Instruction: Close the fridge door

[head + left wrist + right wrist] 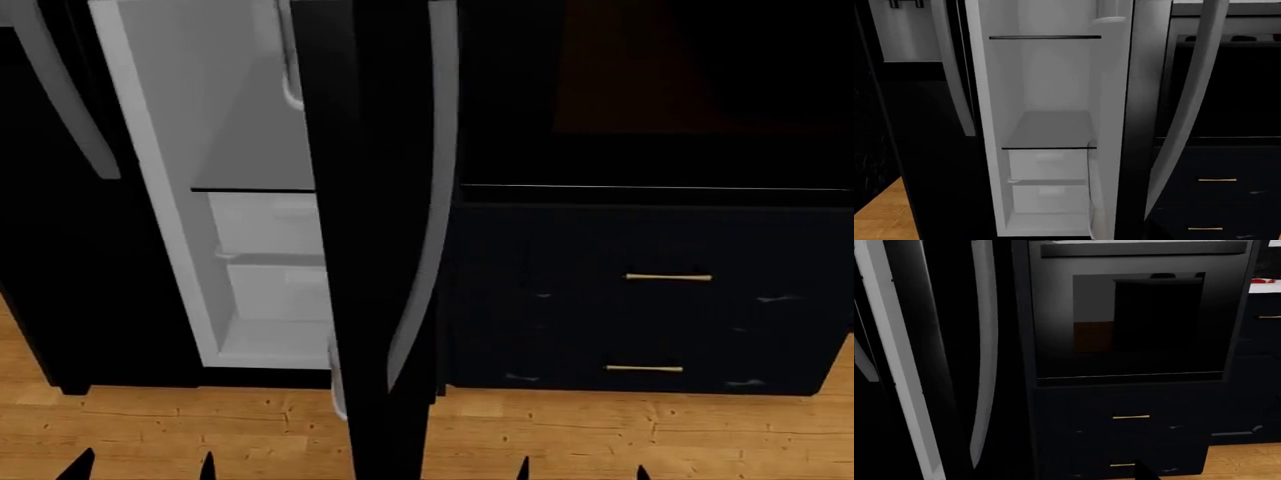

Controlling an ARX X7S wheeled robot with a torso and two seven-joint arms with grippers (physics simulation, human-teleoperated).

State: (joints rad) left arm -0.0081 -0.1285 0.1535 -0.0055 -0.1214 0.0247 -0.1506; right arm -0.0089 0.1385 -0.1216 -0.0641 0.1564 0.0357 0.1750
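Black fridge door [380, 200] ajar; white drawers [1047, 165] only left-wrist/head views; hands' state unclear.

The scene is viewed from the head camera, angled forward and down, close to the fridge door [380, 200] standing edge-on at 12 o'clock, with drawers [654, 320] at 3 o'clock. The open fridge interior [1047, 125] is faced squarely by the left wrist camera. The oven door [1137, 325] is faced by the right wrist camera. The door's silver handle [984, 340] is shared by all three views.
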